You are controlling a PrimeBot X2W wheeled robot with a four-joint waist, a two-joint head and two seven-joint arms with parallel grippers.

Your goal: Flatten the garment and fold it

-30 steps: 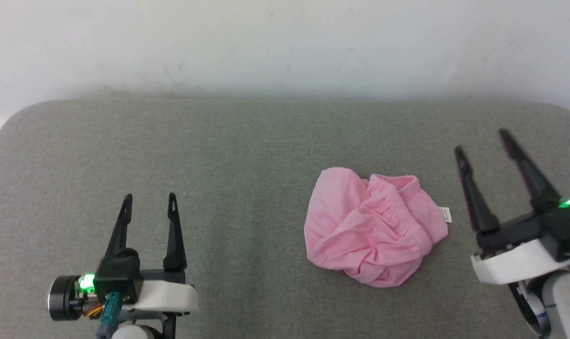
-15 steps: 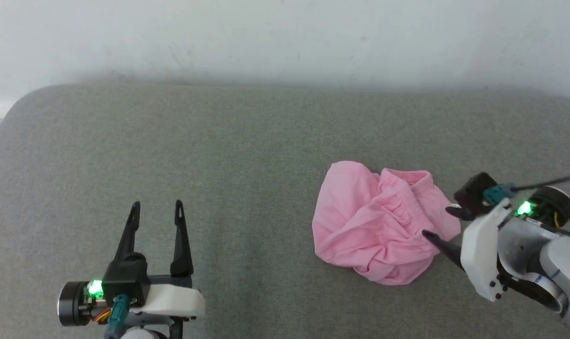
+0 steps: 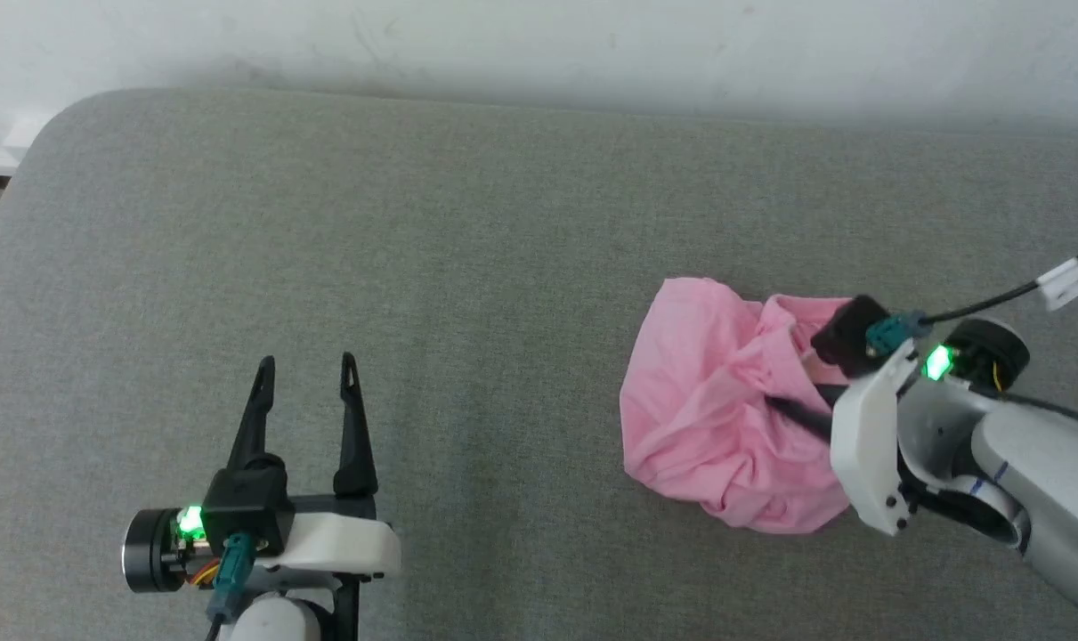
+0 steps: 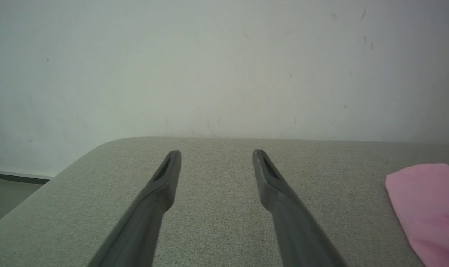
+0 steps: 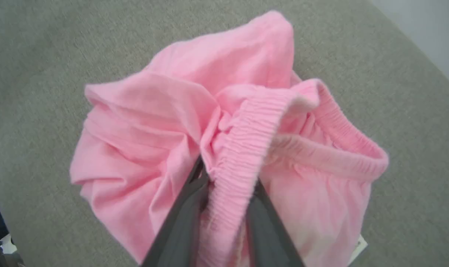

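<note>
Left hand (image 3: 307, 359) at 7 o'clock hangs released, fingers apart, over the grey surface (image 3: 467, 249). Right hand (image 5: 228, 174) at 4 o'clock is closing on the gathered waistband (image 5: 246, 126) of the crumpled pink garment (image 3: 717, 427), which lies at 3 o'clock.

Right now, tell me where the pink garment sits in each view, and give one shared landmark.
Head view: garment lies right of centre, crumpled.
Left wrist view: garment is at the lower right edge.
Right wrist view: garment is at centre, its waistband between the jaws of the right gripper.
Shared landmark: the grey padded surface beneath it.
</note>
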